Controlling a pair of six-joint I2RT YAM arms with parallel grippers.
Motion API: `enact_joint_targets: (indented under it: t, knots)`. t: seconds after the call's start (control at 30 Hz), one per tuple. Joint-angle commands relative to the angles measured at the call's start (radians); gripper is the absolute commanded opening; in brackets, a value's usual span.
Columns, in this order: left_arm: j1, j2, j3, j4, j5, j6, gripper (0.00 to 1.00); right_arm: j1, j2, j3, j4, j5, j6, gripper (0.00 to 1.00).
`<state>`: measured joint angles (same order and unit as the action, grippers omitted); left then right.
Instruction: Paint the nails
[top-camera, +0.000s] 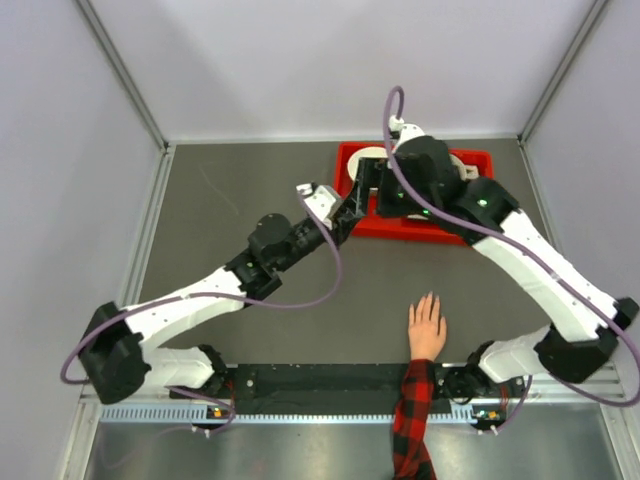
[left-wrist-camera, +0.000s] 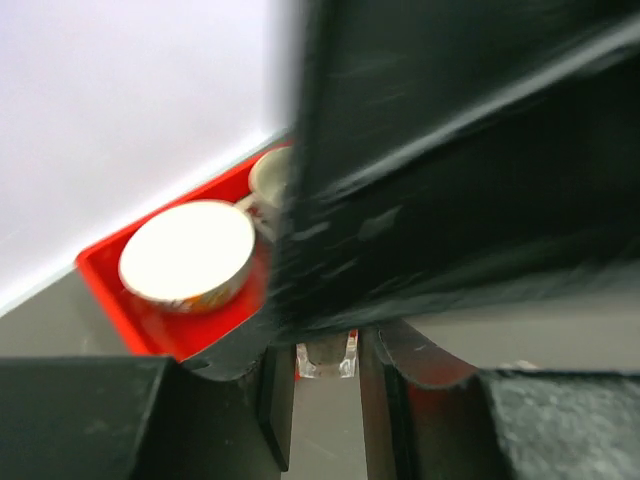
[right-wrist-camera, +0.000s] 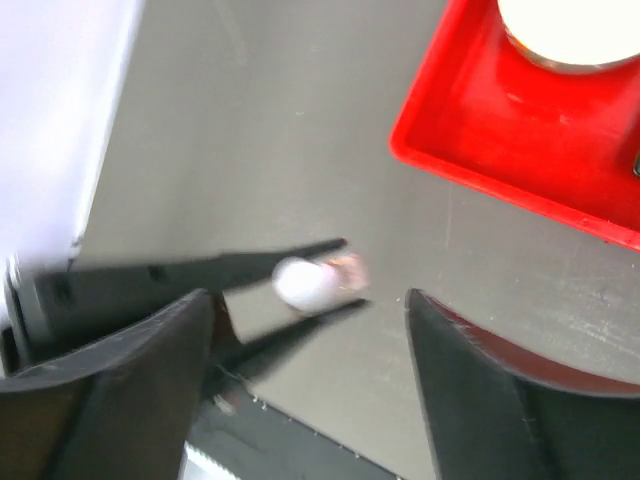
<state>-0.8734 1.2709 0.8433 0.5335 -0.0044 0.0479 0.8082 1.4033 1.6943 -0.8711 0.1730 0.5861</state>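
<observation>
The left pincer (left-wrist-camera: 325, 362) pinches a small white bottle (right-wrist-camera: 308, 282) (right pincer (right-wrist-camera: 308, 298) gapes nearby).

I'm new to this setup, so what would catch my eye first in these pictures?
A bare human hand in a red-and-black plaid sleeve lies flat on the grey table, near its front edge. Farther back, a bright red plastic tray holds a white bowl, and beside it the left gripper pinches a small white bottle.
</observation>
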Motion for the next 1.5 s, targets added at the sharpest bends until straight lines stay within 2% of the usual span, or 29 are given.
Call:
enact_joint_targets:
  t: [0.0,0.07,0.13,0.17,0.2,0.23,0.27,0.3,0.4,0.5,0.6,0.93,1.0,1.17,1.27,1.43,1.47]
  knots:
    - [0.059,-0.148,0.031,-0.078,0.279,-0.152,0.00,-0.053,-0.156,0.013,-0.009,-0.197,-0.153,0.82]
    - [0.085,-0.185,0.054,-0.192,0.415,-0.178,0.00,-0.095,-0.191,0.004,-0.002,-0.255,-0.282,0.90]
    - [0.120,-0.200,0.089,-0.256,0.513,-0.203,0.00,-0.115,-0.233,-0.025,0.018,-0.453,-0.369,0.92]
    - [0.137,-0.202,0.099,-0.291,0.621,-0.245,0.00,-0.115,-0.242,-0.036,0.026,-0.533,-0.462,0.92]
    - [0.158,-0.202,0.105,-0.293,0.699,-0.273,0.00,-0.113,-0.244,-0.045,0.026,-0.688,-0.506,0.91]
    - [0.201,-0.197,0.109,-0.277,0.765,-0.308,0.00,-0.115,-0.236,-0.048,0.015,-0.749,-0.541,0.88]
    - [0.221,-0.188,0.112,-0.241,0.916,-0.385,0.00,-0.113,-0.230,-0.041,0.001,-0.814,-0.625,0.84]
    - [0.237,-0.174,0.115,-0.218,0.979,-0.422,0.00,-0.115,-0.212,-0.030,-0.035,-0.904,-0.665,0.80]
    - [0.255,-0.113,0.149,-0.196,1.146,-0.511,0.00,-0.116,-0.192,-0.005,-0.065,-0.975,-0.742,0.76]
    - [0.257,-0.096,0.143,-0.178,1.195,-0.534,0.00,-0.113,-0.130,0.030,-0.118,-0.991,-0.770,0.63]
    - [0.257,-0.085,0.151,-0.167,1.219,-0.548,0.00,-0.112,-0.109,0.019,-0.098,-0.977,-0.760,0.51]
    - [0.257,-0.099,0.145,-0.170,1.224,-0.560,0.00,-0.113,-0.125,-0.018,-0.074,-0.983,-0.743,0.49]
    - [0.257,-0.090,0.148,-0.161,1.227,-0.571,0.00,-0.112,-0.119,-0.018,-0.066,-1.017,-0.733,0.44]
    - [0.255,-0.064,0.160,-0.142,1.232,-0.588,0.00,-0.106,-0.101,-0.007,-0.068,-1.012,-0.733,0.42]
    - [0.254,-0.058,0.163,-0.141,1.235,-0.589,0.00,-0.093,-0.081,0.010,-0.074,-0.998,-0.735,0.35]
    - [0.255,-0.053,0.172,-0.142,1.239,-0.591,0.00,-0.066,-0.040,0.030,-0.082,-0.975,-0.743,0.33]
    - [0.255,-0.054,0.177,-0.144,1.239,-0.589,0.00,-0.061,-0.035,0.033,-0.080,-0.963,-0.741,0.20]
